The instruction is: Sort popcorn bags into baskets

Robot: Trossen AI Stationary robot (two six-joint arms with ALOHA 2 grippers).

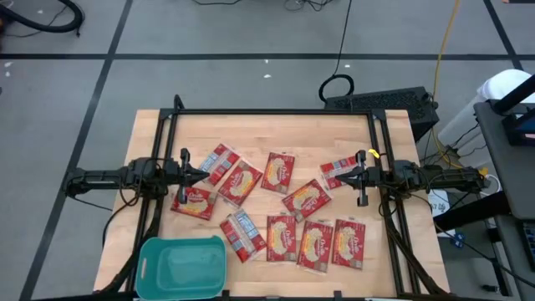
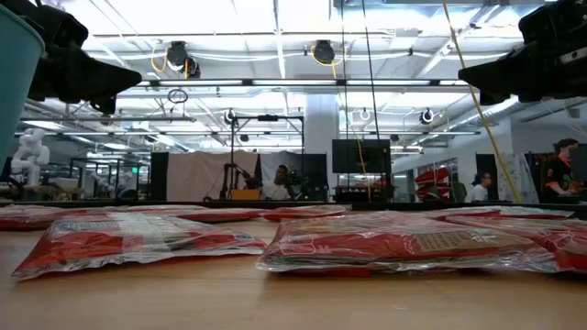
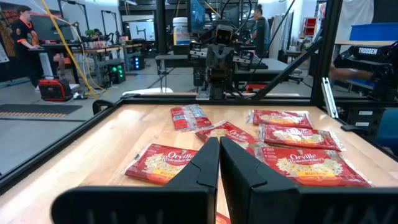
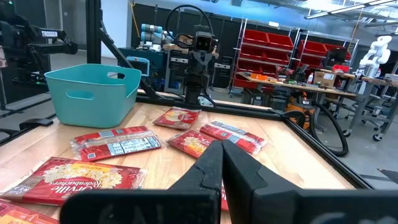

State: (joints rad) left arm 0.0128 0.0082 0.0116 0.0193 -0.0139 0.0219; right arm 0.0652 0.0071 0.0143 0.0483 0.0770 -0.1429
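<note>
Several red popcorn bags (image 1: 278, 171) lie flat on the wooden table, spread from its middle toward the near edge, some with the white-blue side up (image 1: 242, 235). The teal basket (image 1: 146, 251) stands at the near left corner, with nothing showing inside it. My left gripper (image 1: 205, 173) hangs level above the bags at the left and is shut (image 3: 219, 140). My right gripper (image 1: 337, 176) hangs level at the right, facing it, and is also shut (image 4: 222, 144). Neither gripper holds anything. The right wrist view also shows the basket (image 4: 93, 93).
A black metal frame (image 1: 267, 112) runs along the table's far edge and down both sides. Bare wood (image 1: 267, 134) lies between the bags and the far rail. A dark box with cables (image 1: 380, 104) sits just beyond the far edge. People stand in the room behind.
</note>
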